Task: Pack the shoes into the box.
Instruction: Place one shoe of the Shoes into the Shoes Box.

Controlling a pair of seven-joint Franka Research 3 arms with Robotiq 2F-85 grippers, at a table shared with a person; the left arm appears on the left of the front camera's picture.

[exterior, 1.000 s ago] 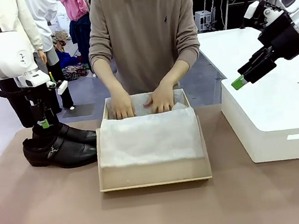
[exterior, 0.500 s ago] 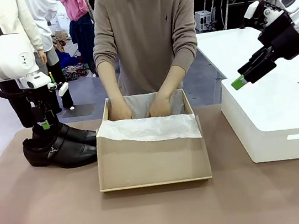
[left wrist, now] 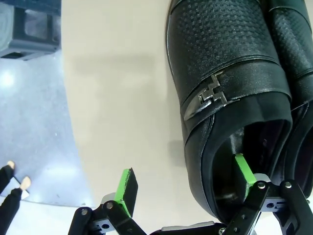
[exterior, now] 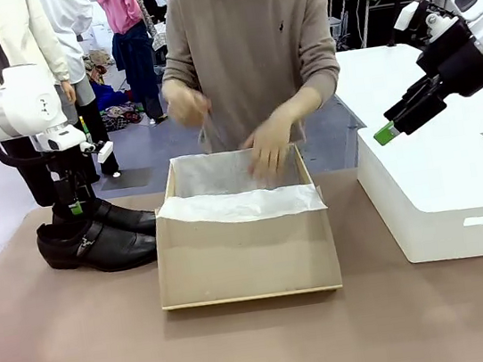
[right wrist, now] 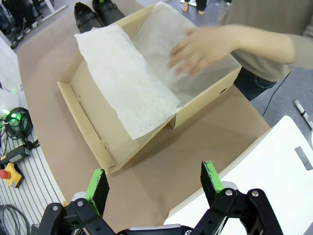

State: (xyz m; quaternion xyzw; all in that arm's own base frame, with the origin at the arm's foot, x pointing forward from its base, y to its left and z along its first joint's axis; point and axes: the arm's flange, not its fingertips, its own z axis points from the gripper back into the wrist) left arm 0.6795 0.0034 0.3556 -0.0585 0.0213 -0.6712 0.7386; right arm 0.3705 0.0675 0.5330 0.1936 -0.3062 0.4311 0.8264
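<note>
Between the left fingers [exterior: 74,204] stands the side wall of one of the shoes [exterior: 97,239]. In the left wrist view, one finger reaches down into the heel opening of the shoe whose buckle shows, and the other hangs outside it over bare bench [exterior: 265,349]. These fingers are spread wide and released, so nothing is gripped yet. The second shoe lies against the first, beyond the inner finger. Both shoes rest on the bench, just beside the box [exterior: 248,257].

The right fingers [exterior: 385,134] are likewise released and empty. They are held in the air above a white box [exterior: 446,197], well apart from the shoes. Ahead of and below them, in the right wrist view, the box stands open with its tissue [exterior: 240,204] draped over one wall. A person's hand [exterior: 268,146] is inside, at the lining.

The task appears barely begun. No shoe is in the box, and the person seems to be arranging the lining. The left fingers look placed for a first pick. What remains is closing on that shoe, lifting it, carrying it to the box and setting it on the tissue. The second shoe would then follow the same way, and probably the tissue folded over both.
</note>
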